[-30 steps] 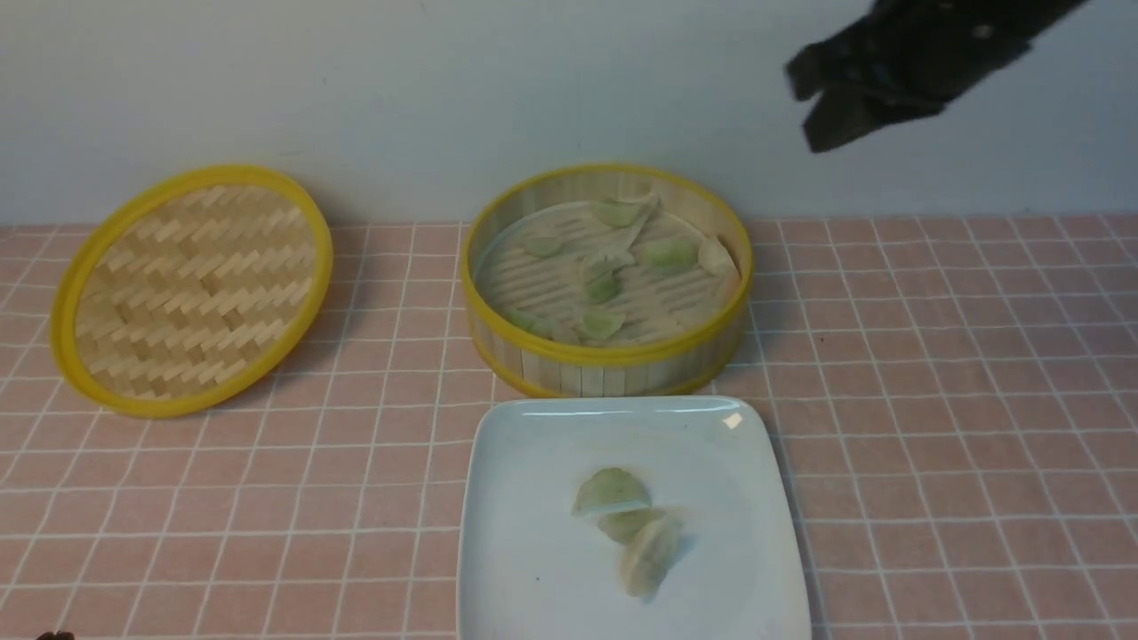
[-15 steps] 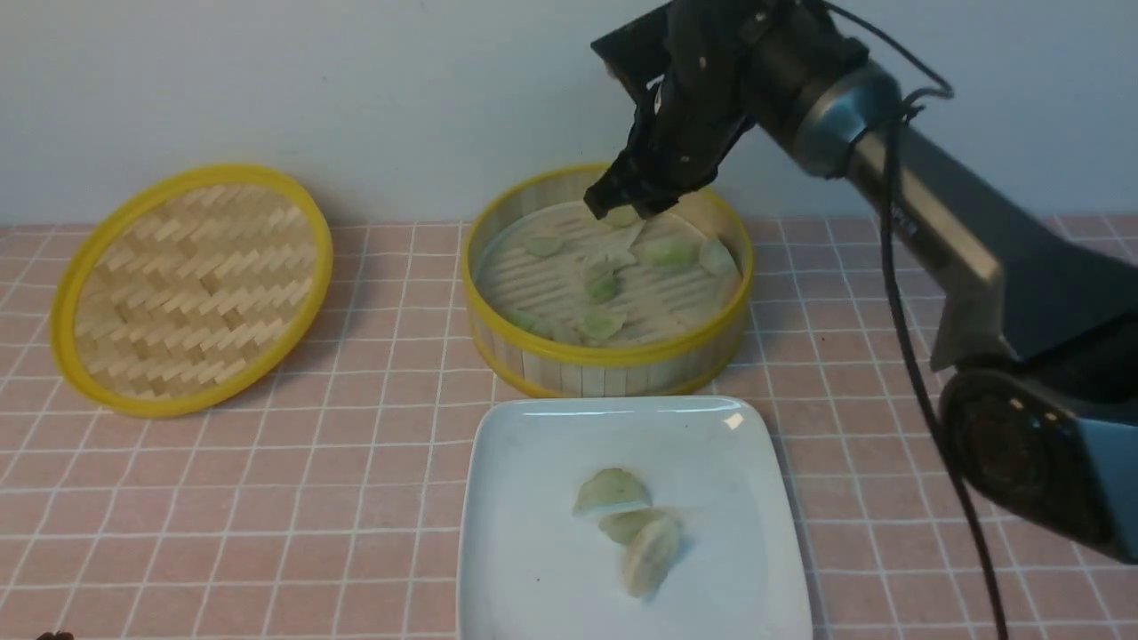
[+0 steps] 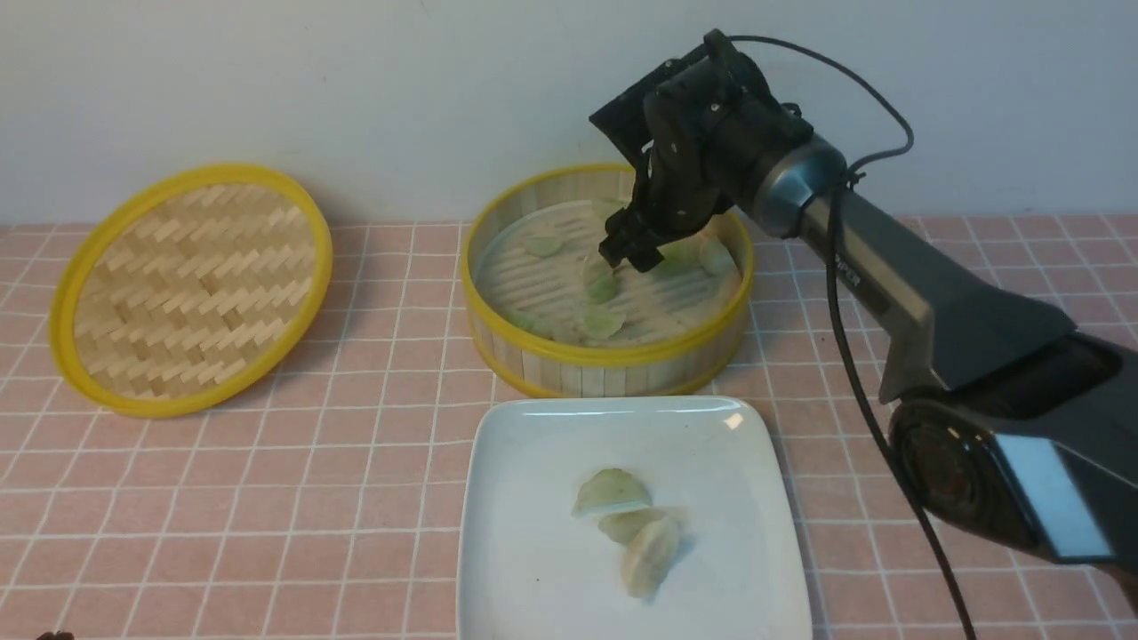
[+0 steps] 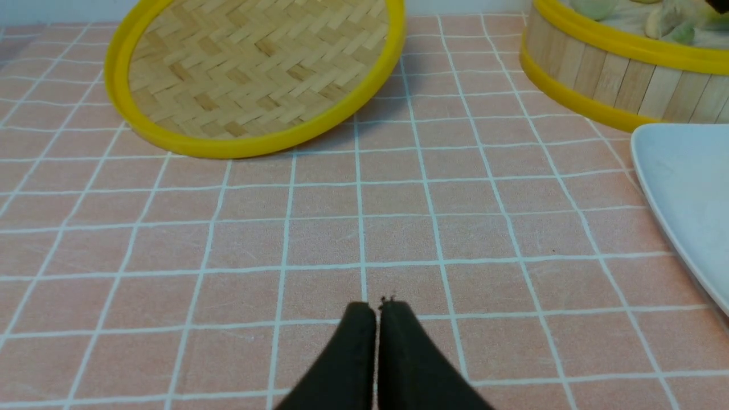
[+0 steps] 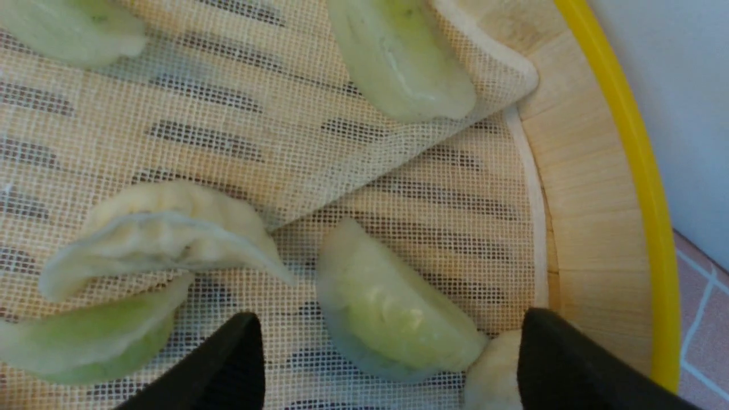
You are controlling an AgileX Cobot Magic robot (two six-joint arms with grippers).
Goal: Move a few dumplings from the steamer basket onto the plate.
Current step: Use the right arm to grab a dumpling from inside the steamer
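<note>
Lowered since the earlier frame, the right arm (image 3: 889, 258) now reaches from the right edge of the front view to upper centre, its fingers (image 3: 630, 258) spread and empty over the steamer basket (image 3: 605, 356). The largest item, the tiled surface (image 3: 267, 498), carries the white plate (image 3: 533, 524) at lower centre, the basket just beyond it, and the woven lid (image 3: 191, 293) at upper left. Left fingers (image 4: 377, 307): together, holding nothing. Three dumplings (image 3: 612, 491) lie clustered on the plate; the others remain in the basket. Failure risks: one plump dumpling (image 5: 393, 307) lies between the right fingers, near a paler dumpling (image 5: 495, 370); closing off-centre could pinch both. Excess force could tear the soft wrapper. Fingers set too low could snag the mesh liner (image 5: 398, 154) and drag its contents.
</note>
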